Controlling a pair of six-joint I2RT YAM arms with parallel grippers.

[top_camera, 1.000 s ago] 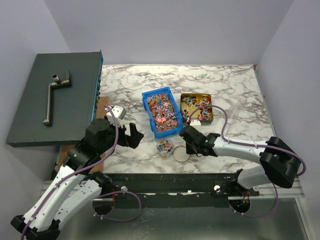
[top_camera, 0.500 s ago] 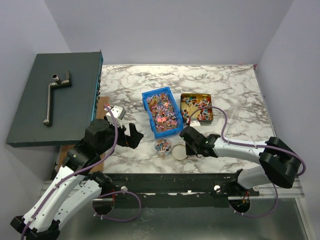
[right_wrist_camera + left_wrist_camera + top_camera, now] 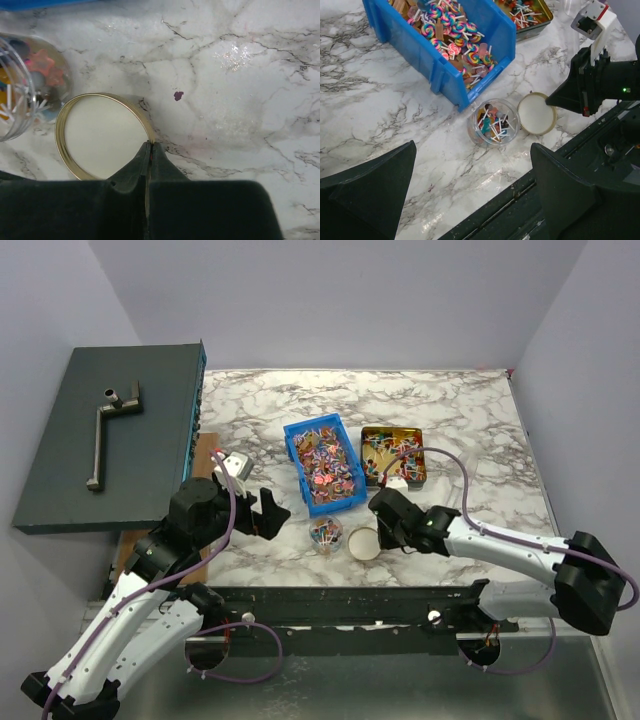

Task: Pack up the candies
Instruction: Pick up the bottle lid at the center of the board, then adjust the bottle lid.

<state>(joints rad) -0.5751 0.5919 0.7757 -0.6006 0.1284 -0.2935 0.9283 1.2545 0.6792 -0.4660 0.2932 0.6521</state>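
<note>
your right gripper (image 3: 149,145) has its jaws pressed flat together, tips at the rim of the gold lid (image 3: 102,135); you cannot tell whether the thin rim is nipped between them; the lid looks to lie hollow side up on the marble table (image 3: 450,400), just beside the clear jar (image 3: 471,131), likely kept close for capping; the candies (image 3: 452,35) sit mostly in the blue bin (image 3: 445,75), with more in the gold tin (image 3: 392,429) and a batch in the jar; your left gripper (image 3: 472,146) hangs spread wide and empty high over the marble to the left of the jar; room is tight: the bin wall stands just behind the jar and the table's front edge is near; open marble lies to the right of the lid
</note>
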